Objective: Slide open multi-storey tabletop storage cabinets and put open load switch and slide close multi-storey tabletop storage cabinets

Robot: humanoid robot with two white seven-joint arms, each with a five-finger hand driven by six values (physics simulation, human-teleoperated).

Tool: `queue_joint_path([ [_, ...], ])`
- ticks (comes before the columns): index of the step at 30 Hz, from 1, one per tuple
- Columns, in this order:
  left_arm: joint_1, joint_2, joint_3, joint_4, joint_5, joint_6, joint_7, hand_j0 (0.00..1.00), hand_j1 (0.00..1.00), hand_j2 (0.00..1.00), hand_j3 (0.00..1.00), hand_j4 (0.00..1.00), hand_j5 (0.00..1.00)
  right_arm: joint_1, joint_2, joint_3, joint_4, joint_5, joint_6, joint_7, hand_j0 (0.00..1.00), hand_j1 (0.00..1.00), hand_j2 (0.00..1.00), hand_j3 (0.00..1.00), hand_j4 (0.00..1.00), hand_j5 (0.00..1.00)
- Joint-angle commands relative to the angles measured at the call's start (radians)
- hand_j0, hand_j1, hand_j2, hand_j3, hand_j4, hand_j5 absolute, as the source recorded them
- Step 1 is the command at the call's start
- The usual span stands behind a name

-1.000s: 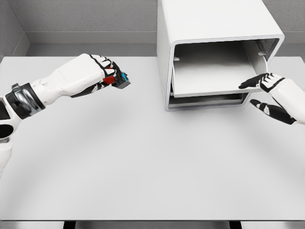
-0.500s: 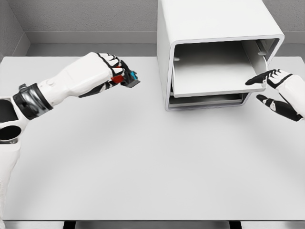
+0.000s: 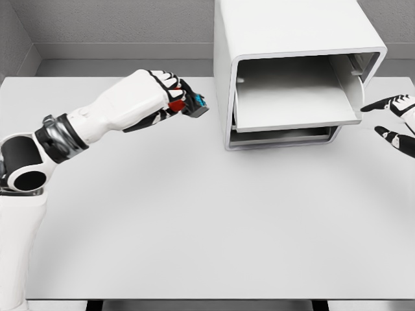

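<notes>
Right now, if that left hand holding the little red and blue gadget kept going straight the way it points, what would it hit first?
Probably the cabinet: the left hand, shut on the switch, points right toward its left side wall, though depth is hard to judge.

Simulated laboratory workbench. A plain white table (image 3: 207,246) meets grey panel walls (image 3: 117,23) at 12 o'clock.

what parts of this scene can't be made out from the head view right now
- Switch: mostly wrapped by the left hand; only a red, blue and dark tip shows.
- Right hand: cut off by the right edge, arm unseen.
- Cabinet: top cropped by the upper edge.
- Lower drawer: hidden under the pulled-out upper drawer.
</notes>
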Motion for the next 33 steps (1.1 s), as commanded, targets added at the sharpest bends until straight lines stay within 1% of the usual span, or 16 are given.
queue_joint_path([
  [1, 0.000, -0.020, -0.004, 0.000, 0.006, 0.003, 0.000, 0.44, 0.44, 0.44, 0.44, 0.44, 0.44, 0.000, -0.017, -0.010, 0.046, -0.004, 0.001, 0.001, 0.60, 0.60, 0.60, 0.60, 0.60, 0.60],
  [3, -0.002, -0.028, -0.016, 0.000, 0.006, 0.003, 0.000, 0.44, 0.44, 0.44, 0.44, 0.44, 0.44, 0.000, -0.033, -0.010, 0.073, -0.002, 0.001, 0.001, 0.58, 0.58, 0.58, 0.58, 0.58, 0.58],
  [4, -0.003, -0.031, -0.016, 0.000, 0.006, 0.003, 0.000, 0.44, 0.44, 0.44, 0.44, 0.44, 0.44, 0.002, -0.037, -0.011, 0.075, -0.002, 0.001, 0.003, 0.57, 0.57, 0.57, 0.57, 0.57, 0.57],
  [7, -0.008, -0.045, -0.024, 0.000, 0.004, 0.003, 0.000, 0.44, 0.44, 0.44, 0.44, 0.44, 0.44, 0.003, -0.038, -0.019, 0.075, -0.002, 0.001, 0.026, 0.56, 0.56, 0.56, 0.56, 0.56, 0.56],
  [16, -0.020, -0.095, -0.053, 0.000, 0.004, 0.003, 0.000, 0.44, 0.44, 0.44, 0.44, 0.44, 0.44, 0.028, -0.040, -0.019, 0.064, 0.001, 0.001, 0.026, 0.57, 0.57, 0.57, 0.57, 0.57, 0.57],
  [23, -0.037, -0.117, -0.074, 0.000, 0.004, 0.003, 0.000, 0.45, 0.45, 0.45, 0.45, 0.45, 0.45, 0.041, -0.038, -0.017, 0.063, 0.001, 0.001, 0.038, 0.57, 0.57, 0.57, 0.57, 0.57, 0.57],
  [28, -0.041, -0.131, -0.096, 0.000, -0.002, 0.003, 0.000, 0.45, 0.45, 0.45, 0.45, 0.45, 0.45, 0.106, -0.026, -0.025, 0.073, 0.003, 0.001, 0.034, 0.57, 0.57, 0.57, 0.57, 0.57, 0.57],
  [33, -0.048, -0.164, -0.104, 0.000, -0.017, 0.003, 0.000, 0.45, 0.45, 0.45, 0.45, 0.45, 0.45, 0.114, -0.015, -0.025, 0.070, 0.003, 0.001, 0.035, 0.57, 0.57, 0.57, 0.57, 0.57, 0.57],
])
